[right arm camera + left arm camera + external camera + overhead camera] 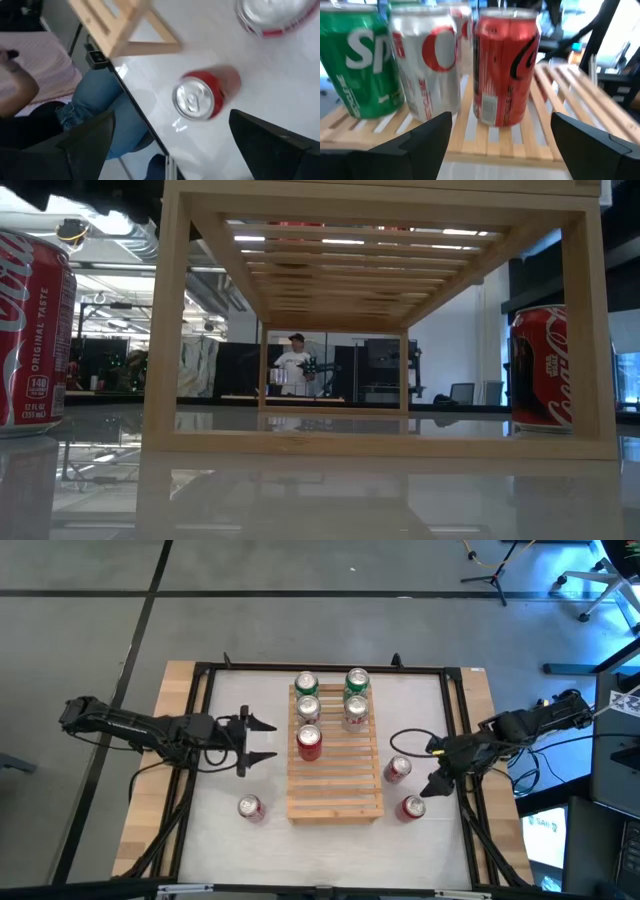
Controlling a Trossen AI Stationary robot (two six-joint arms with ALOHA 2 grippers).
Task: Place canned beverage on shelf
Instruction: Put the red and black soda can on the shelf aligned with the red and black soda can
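Five cans [309, 741] seen standing on shelf [335, 795]. Three cans [250, 807] left on bench [215, 825]. Left hand [262, 741] open, empty, beside shelf near red can. Right hand [434, 768] wide open, empty, above bench cans [410, 807]. Task judged past halfway.

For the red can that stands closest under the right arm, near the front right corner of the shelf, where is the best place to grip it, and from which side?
Grip the red can around its round side wall, about mid-height, coming from above and from its right. It stands upright on the white table, lid up, with free space around it. The open right tool already hangs beside it. The shelf stands to its left, so that side is tighter.
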